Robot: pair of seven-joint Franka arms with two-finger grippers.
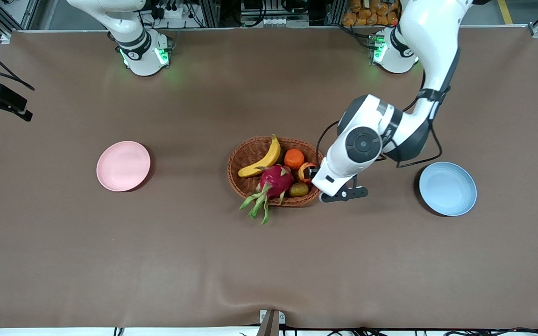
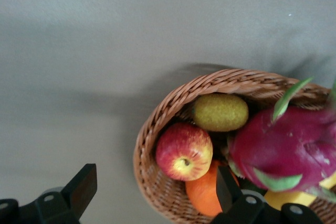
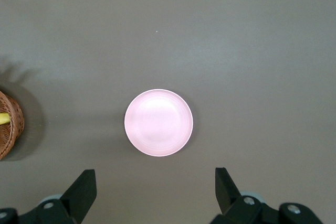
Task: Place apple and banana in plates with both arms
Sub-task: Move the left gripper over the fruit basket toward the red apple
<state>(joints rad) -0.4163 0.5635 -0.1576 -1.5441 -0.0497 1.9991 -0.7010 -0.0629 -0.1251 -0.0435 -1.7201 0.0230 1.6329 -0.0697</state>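
Note:
The red apple [image 1: 305, 171] lies in the wicker basket [image 1: 245, 154] at the left arm's end of it, beside the orange; it also shows in the left wrist view [image 2: 184, 151]. The yellow banana [image 1: 263, 160] lies in the basket's part toward the right arm. My left gripper [image 1: 315, 173] hangs open just above the basket's rim beside the apple [image 2: 155, 182], one finger outside the basket, one over the orange. My right gripper [image 3: 155, 179] is open and empty, high over the table near the pink plate [image 3: 158, 122]; it is at the left edge of the front view. The pink plate [image 1: 123, 165] and the blue plate [image 1: 447, 188] are empty.
The basket also holds an orange [image 1: 293, 158], a pink dragon fruit [image 1: 276, 181] with green leaves over the rim, and a brownish-yellow fruit [image 1: 299, 189]. The basket stands mid-table between the two plates. A black gripper sits at the right arm's end.

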